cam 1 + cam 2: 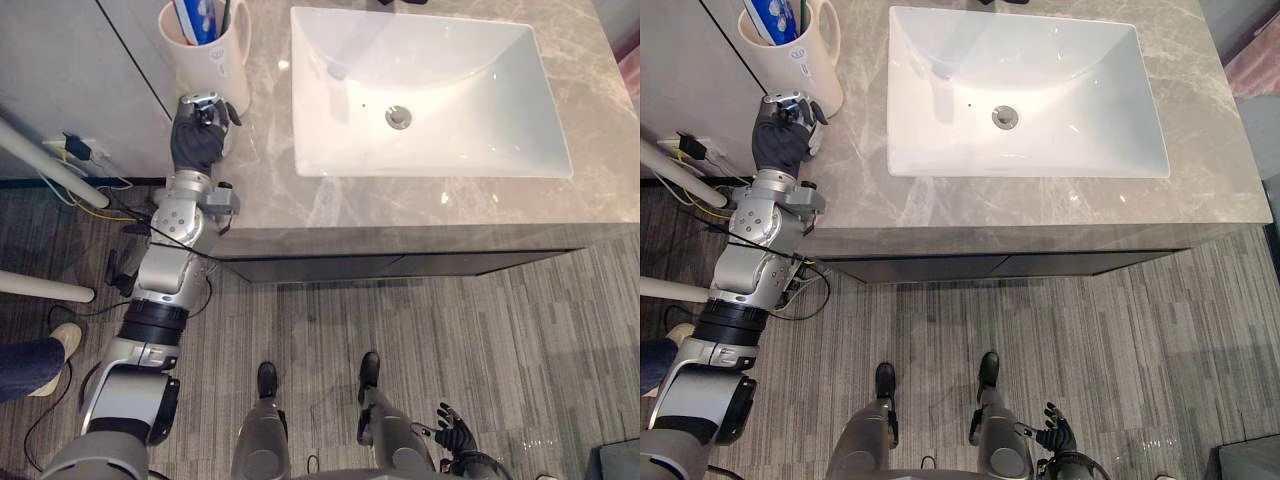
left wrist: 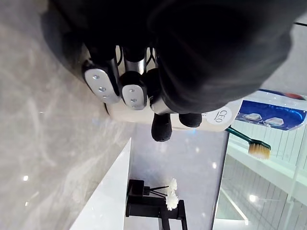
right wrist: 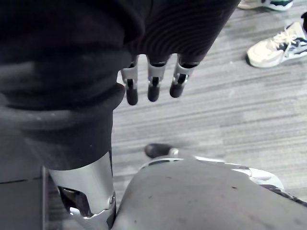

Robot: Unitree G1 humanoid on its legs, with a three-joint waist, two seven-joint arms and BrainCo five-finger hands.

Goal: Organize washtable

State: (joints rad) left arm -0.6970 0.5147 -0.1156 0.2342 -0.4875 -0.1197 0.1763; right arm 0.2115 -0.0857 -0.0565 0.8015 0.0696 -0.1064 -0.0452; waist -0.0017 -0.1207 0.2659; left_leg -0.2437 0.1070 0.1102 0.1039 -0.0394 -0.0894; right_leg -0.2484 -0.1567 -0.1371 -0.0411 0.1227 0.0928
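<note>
The cream cup (image 1: 205, 58) stands at the countertop's (image 1: 268, 185) back left corner, beside the sink (image 1: 470, 110). Our left hand (image 1: 198, 135) rests clenched against its base, gripping nothing; we judge that a low, slow push would keep it upright. Our right hand (image 1: 456, 434) hangs slack by our side.

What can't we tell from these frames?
- Left hand touching the cup or not: its dark cover hides the contact, eye and left wrist views.
- Tube in the cup: cut off by the top edge, eye views.
- Person: cut off by the left edge, left eye view.
</note>
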